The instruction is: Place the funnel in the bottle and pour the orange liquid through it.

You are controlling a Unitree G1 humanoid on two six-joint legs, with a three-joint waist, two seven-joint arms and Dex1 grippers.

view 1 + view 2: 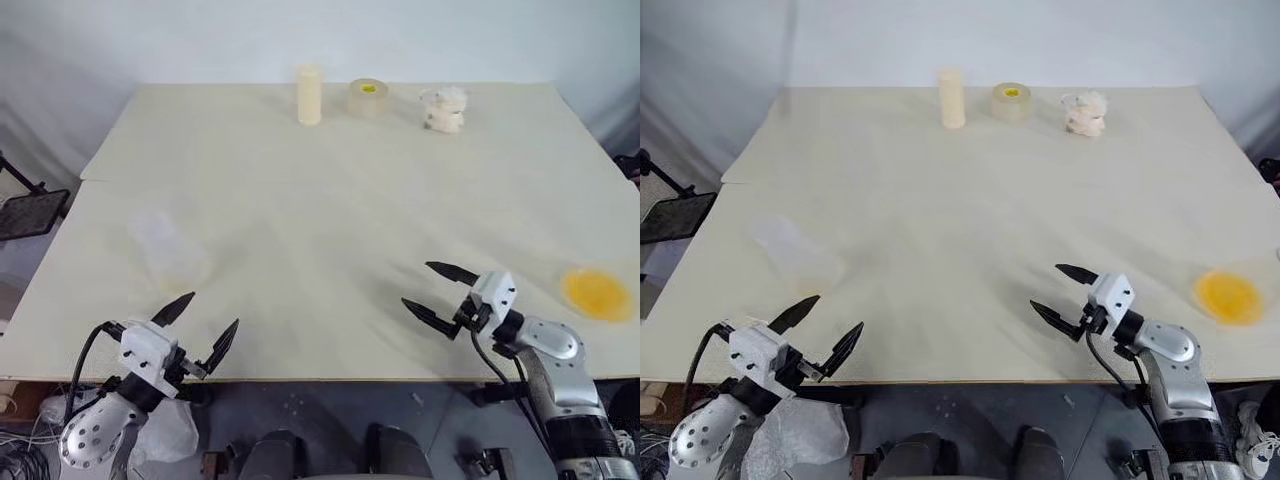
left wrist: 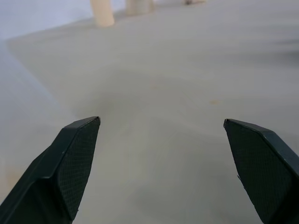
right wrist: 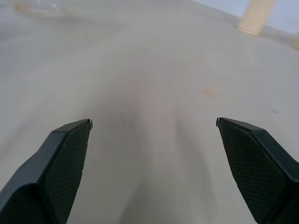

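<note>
Pale matte tabletop, translucent bottle blurred at near left, orange liquid in a round shallow patch at near right edge, left gripper and right gripper with tapered black fingers spread wide, empty, opaque cream cylinder, tape roll along far edge.

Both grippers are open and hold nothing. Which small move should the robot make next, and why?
Probably the left gripper should ease forward toward the bottle, which appears to stand upright on the table just ahead of it. The right gripper is also open and empty, with the orange liquid off to its right. I cannot make out the funnel.
</note>
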